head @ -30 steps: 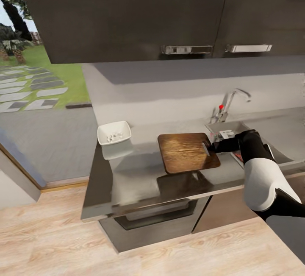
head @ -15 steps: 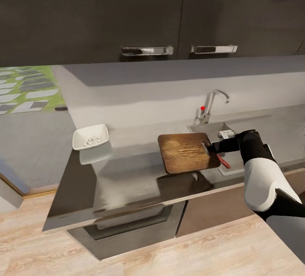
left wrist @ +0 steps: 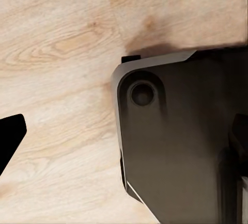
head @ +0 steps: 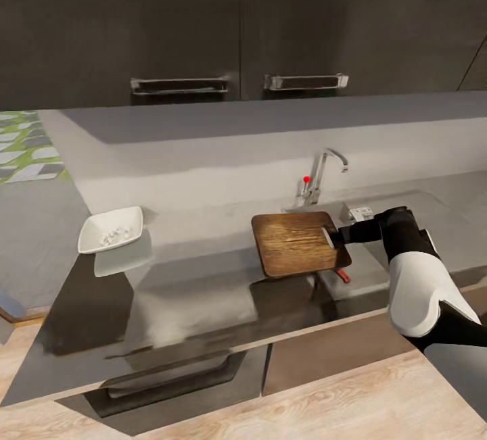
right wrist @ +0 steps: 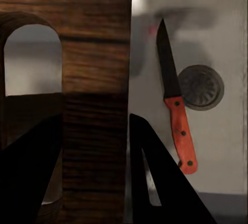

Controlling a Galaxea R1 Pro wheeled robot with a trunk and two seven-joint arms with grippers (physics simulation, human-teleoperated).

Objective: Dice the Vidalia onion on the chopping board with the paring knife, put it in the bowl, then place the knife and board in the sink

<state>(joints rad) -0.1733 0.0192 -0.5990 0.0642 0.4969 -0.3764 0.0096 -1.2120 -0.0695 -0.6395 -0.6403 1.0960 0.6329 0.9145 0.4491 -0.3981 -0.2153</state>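
Chopping board [head: 298, 242]: dark-brown, grain visible, being held level above the countertop [head: 203, 284] and casting a shadow on the glossy surface below it. Its handle end is reaching over the near edge of the sink [head: 362, 267]. In the right wrist view the board [right wrist: 82, 79] is sitting between the two dark fingers [right wrist: 155, 182], with the oblong handle slot beside the gripped strip of wood. Right gripper [head: 331, 236]: clamping the short handle end of the board, jaws closed onto the wood.

Paring knife [right wrist: 174, 102]: lying flat on the grey sink floor, red handle with three rivets, dark blade pointing away from the handle, and the handle passing just beside the round drain hole [right wrist: 200, 87]. In the head view only a bit of red is peeking out under the board's corner [head: 343, 276].

Bowl [head: 111, 230]: white, squarish, sitting on the countertop well apart from the board, toward the counter's left end, with small white cubes of diced onion [head: 115, 234] inside.

Tap [head: 322, 173]: curved chrome, red knob, standing behind the sink against the wall. Dark upper cabinets [head: 237, 21] are hanging above, with two metal bar handles.

Left gripper: the left wrist view is showing pale wood floor [left wrist: 62, 79] and a dark part of the robot's base [left wrist: 181, 141]; two black finger tips are entering at opposite frame edges, wide apart, so it is open.

Writing or labels: none legible anywhere.
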